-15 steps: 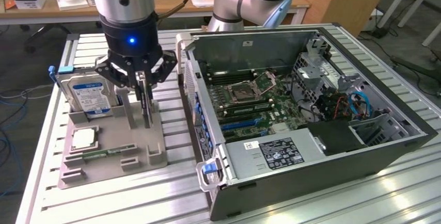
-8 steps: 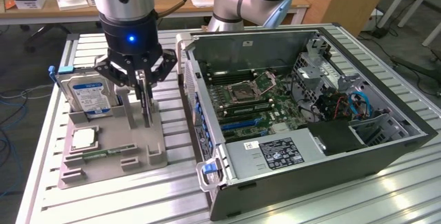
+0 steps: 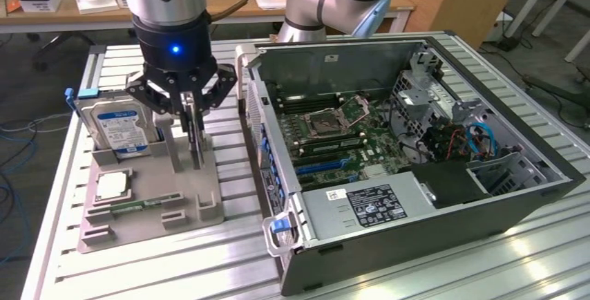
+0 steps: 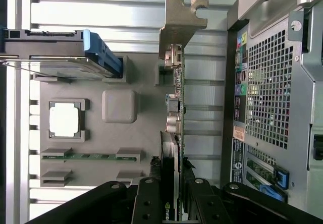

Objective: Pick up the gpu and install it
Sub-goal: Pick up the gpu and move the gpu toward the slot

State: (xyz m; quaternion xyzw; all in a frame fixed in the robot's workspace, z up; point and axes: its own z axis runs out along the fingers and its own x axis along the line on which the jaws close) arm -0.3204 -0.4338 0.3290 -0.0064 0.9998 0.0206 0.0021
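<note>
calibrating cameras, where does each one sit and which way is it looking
Exterior view: off the arm, high above the table, looking down at the tray and open case; the arm and gripper show.
Wrist view: on the wrist, looking down past its fingers along the gpu's edge to the tray.
Shared: gripper closed on the gpu, tray, drive, case.

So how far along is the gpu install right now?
Nothing is installed yet. In hand: the gripper is closed on the gpu, which stands upright in the grey holder. Left: lifting it out and seating it in the open computer case.
</note>
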